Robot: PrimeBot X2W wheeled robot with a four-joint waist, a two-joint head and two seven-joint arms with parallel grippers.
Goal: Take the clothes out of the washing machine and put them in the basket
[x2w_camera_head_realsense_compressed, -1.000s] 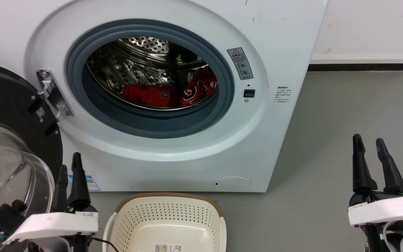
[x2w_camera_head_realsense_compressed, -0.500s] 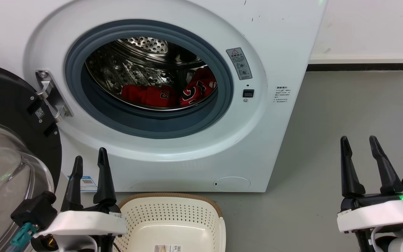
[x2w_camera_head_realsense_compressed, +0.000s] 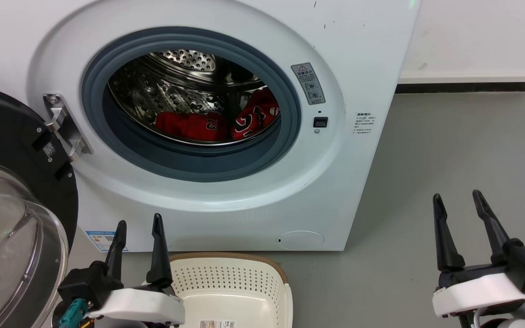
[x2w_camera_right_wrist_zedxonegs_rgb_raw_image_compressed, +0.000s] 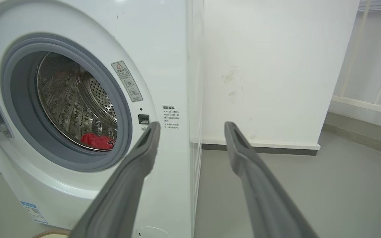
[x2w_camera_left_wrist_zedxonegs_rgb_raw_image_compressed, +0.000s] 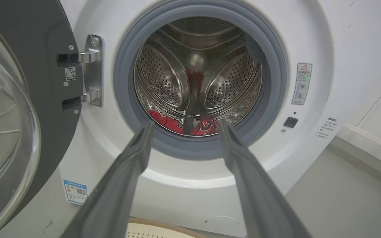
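Your left claw [x2w_camera_head_realsense_compressed: 138, 220] sits low in front of the washing machine [x2w_camera_head_realsense_compressed: 244, 218], fingers spread with nothing between them, just beside the back left corner of the basket [x2w_camera_head_realsense_compressed: 230, 256]. From the left wrist, those fingers point at the round opening, and you see the clothes [x2w_camera_left_wrist_zedxonegs_rgb_raw_image_compressed: 165, 120] at the bottom of the drum [x2w_camera_head_realsense_compressed: 171, 91] between their tips. Your right claw [x2w_camera_head_realsense_compressed: 456, 195] is also spread and holds nothing. It hangs over the grey floor [x2w_camera_head_realsense_compressed: 449, 150], well apart from the machine on its right side, and its wrist camera looks past the machine's right edge toward a white wall [x2w_camera_right_wrist_zedxonegs_rgb_raw_image_compressed: 270, 66]. Both red pieces are inside the drum: one jersey [x2w_camera_head_realsense_compressed: 188, 125] lies along the bottom, and a second jersey [x2w_camera_head_realsense_compressed: 253, 118] bunches just to its right, riding up the drum's side. The door [x2w_camera_head_realsense_compressed: 12, 150] stands swung wide open on the left. The basket stands on the floor close to the machine's front, below the opening, with a paper label [x2w_camera_head_realsense_compressed: 217, 324] on its bottom.
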